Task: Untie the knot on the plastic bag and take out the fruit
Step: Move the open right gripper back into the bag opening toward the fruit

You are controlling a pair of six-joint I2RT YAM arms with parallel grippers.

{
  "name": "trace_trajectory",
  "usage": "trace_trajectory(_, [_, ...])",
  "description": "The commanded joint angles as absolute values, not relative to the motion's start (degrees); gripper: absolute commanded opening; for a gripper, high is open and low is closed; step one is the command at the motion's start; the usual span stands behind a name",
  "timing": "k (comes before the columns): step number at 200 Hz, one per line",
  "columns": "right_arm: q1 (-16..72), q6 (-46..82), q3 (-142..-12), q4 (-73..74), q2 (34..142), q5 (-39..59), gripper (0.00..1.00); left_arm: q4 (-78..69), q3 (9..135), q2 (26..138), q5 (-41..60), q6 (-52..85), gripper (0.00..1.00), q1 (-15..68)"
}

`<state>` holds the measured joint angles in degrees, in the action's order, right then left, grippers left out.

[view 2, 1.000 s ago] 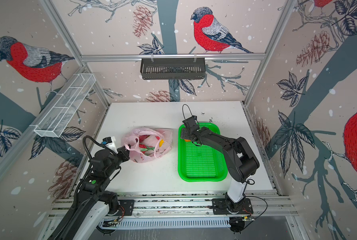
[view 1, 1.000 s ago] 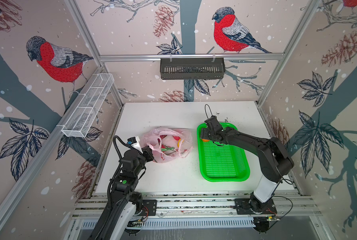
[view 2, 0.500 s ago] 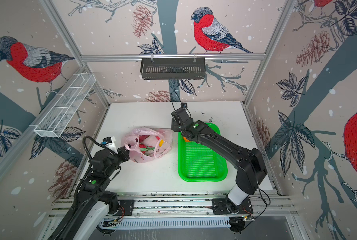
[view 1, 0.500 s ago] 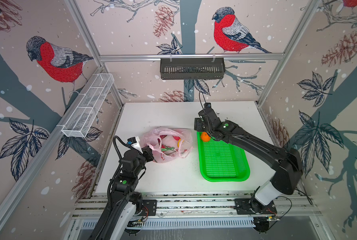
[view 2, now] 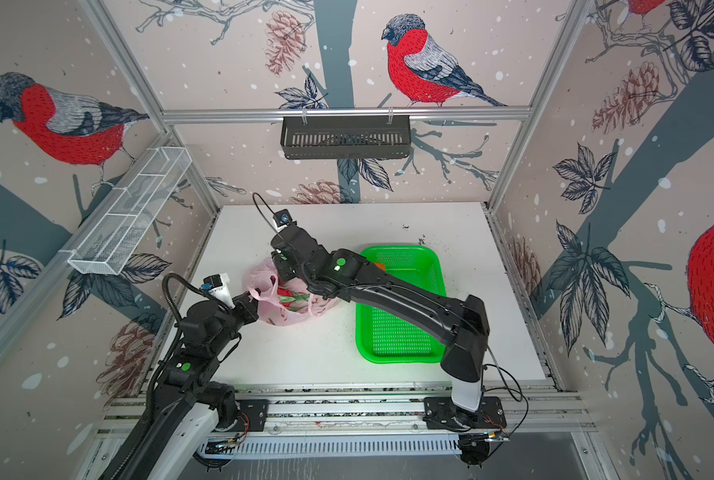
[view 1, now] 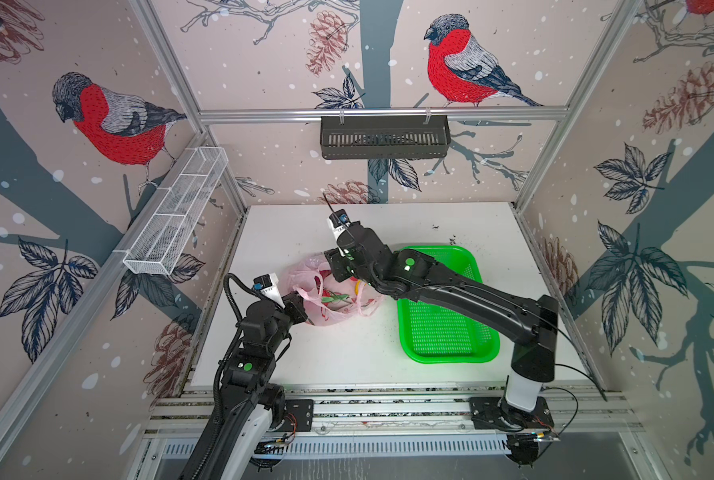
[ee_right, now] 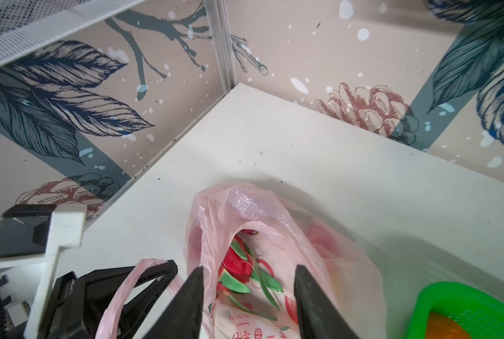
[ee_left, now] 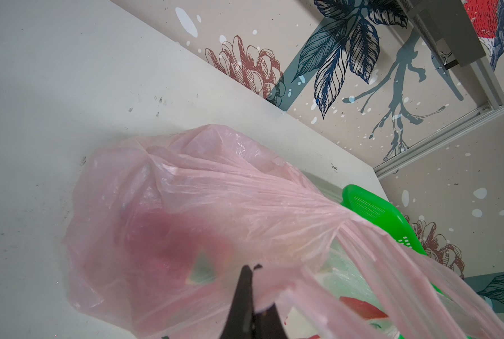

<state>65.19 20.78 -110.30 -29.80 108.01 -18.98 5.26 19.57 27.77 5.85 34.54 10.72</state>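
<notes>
The pink plastic bag (view 1: 307, 270) (view 2: 259, 276) lies left of the table's middle with its mouth gaping. I see no knot; its loop handles (ee_right: 118, 296) hang loose. My left gripper (view 1: 296, 304) (ee_left: 249, 270) is shut on the bag's near rim. Over the mouth my right gripper (ee_right: 249, 270) (view 1: 338, 275) stands open and empty. Its fingers (ee_right: 196, 281) straddle a magenta dragon fruit (ee_right: 236, 264) (view 2: 291, 297) inside the bag. A sliver of yellow fruit (view 1: 358, 286) shows beside it. An orange (ee_right: 444, 325) (view 2: 379, 266) lies in the green tray (view 1: 451, 332).
The green tray (view 2: 401, 332) (ee_left: 371, 208) (ee_right: 465, 296) sits just right of the bag, under my right arm. A black basket (view 1: 384, 137) hangs on the back wall and a white wire shelf (view 1: 176, 216) on the left wall. White table (view 1: 347, 357) lies in front.
My right gripper has left the tray and swung left over the bag's mouth, its jaws narrowing. The orange stays in the tray. The left gripper has not moved.
</notes>
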Motion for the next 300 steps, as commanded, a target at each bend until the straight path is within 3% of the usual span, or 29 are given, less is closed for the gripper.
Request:
trace_trajectory(1, [65.6, 20.5, -115.3, -37.4, 112.8, -16.6, 0.44, 4.8, 20.0, 27.3, 4.8, 35.0, 0.0, 10.7])
trace_trajectory(51, [63.9, 22.8, -119.6, -45.5, 119.7, -13.9, 0.37, 5.3, 19.9, 27.0, 4.7, 35.0, 0.0, 10.7])
trace_trajectory(146, [61.1, 25.8, -115.3, -44.8, 126.6, -8.4, 0.35, 7.2, 19.5, 26.2, 5.1, 35.7, 0.0, 10.7])
trace_trajectory(180, [60.5, 26.8, -114.2, -44.1, 127.5, -14.2, 0.39, 7.4, 19.0, 26.3, 7.0, 36.3, 0.0, 10.7])
trace_trajectory(300, [56.8, 26.4, -115.7, -47.8, 130.4, -17.3, 0.53, 6.5, 18.1, 29.4, 10.2, 35.0, 0.0, 10.8])
